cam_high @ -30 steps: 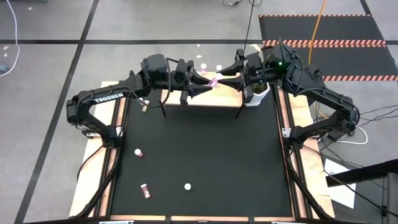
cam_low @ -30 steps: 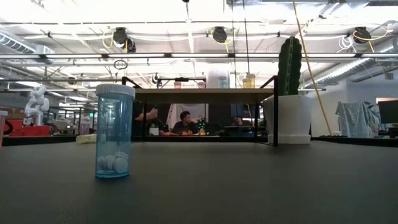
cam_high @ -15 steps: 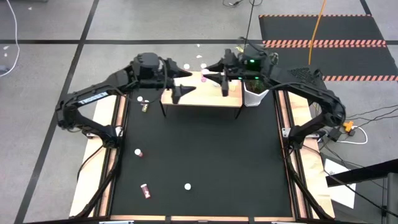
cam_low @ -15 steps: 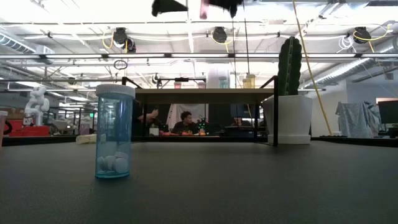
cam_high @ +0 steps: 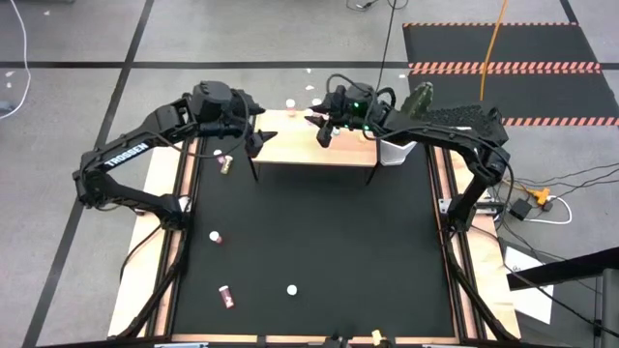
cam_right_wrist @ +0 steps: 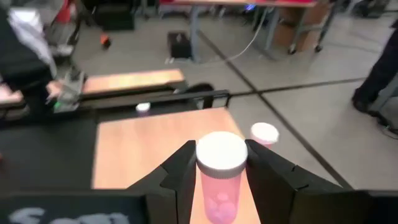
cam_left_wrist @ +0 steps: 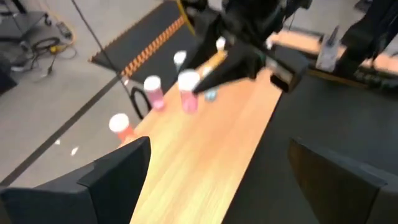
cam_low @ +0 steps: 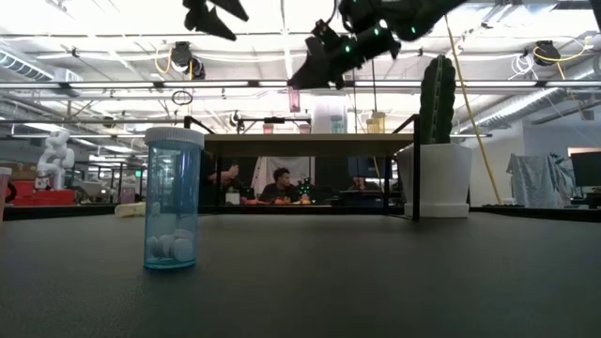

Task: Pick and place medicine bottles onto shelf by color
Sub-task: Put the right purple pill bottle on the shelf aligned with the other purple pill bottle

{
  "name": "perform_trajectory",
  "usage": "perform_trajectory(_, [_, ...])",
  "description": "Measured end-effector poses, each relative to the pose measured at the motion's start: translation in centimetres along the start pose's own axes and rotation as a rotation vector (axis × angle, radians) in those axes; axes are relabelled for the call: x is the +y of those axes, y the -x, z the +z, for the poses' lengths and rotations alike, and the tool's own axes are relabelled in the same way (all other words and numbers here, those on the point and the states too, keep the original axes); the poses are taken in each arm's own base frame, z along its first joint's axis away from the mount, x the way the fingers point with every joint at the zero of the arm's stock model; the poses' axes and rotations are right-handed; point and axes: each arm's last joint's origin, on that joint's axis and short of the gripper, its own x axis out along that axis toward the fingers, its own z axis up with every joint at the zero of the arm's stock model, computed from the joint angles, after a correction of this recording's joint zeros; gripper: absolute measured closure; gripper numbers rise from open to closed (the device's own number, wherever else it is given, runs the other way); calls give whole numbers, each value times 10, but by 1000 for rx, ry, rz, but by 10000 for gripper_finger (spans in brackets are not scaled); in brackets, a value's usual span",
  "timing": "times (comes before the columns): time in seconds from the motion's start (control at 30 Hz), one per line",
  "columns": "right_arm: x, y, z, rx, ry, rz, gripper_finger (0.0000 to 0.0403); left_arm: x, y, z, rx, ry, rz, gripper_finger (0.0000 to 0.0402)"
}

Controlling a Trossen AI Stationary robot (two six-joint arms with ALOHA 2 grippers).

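Pink bottle [cam_right_wrist: 219, 176] now clamped in your right gripper [cam_right_wrist: 217, 167] over shelf [cam_high: 290, 147]; left gripper [cam_left_wrist: 217, 180], fingers spread, empty, has backed off to shelf's left end.

Matt black counter [cam_high: 319, 242], light smooth wood shelf [cam_left_wrist: 205, 155] on thin black metal legs, translucent glossy blue plastic bottle [cam_low: 173, 199], pink translucent plastic bottle [cam_right_wrist: 220, 186] with smooth white cap, matt dark right gripper [cam_right_wrist: 221, 171].

Black table [cam_high: 319, 242] with shelf [cam_high: 290, 150], scattered bottles [cam_high: 215, 236]
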Motion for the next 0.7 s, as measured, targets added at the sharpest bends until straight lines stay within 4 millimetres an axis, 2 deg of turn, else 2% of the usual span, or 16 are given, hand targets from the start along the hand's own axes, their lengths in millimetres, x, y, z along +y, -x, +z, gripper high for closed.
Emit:
perform_trajectory(0.13, [-6,-1,-24,-44,-31,-50,282,7,-12,-14,60,9,21,25])
perform_trajectory(0.27, [-4,-2,-38,-32,-30,-57,282,15,-17,-22,90,-3,44,25])
perform_trajectory(0.5, [-3,-2,-44,-9,-10,-114,282,26,-20,-20,33,-23,66,25])
perform_trajectory(0.7, [-2,-7,-50,6,-17,-84,282,31,-19,-17,3,-20,35,25])
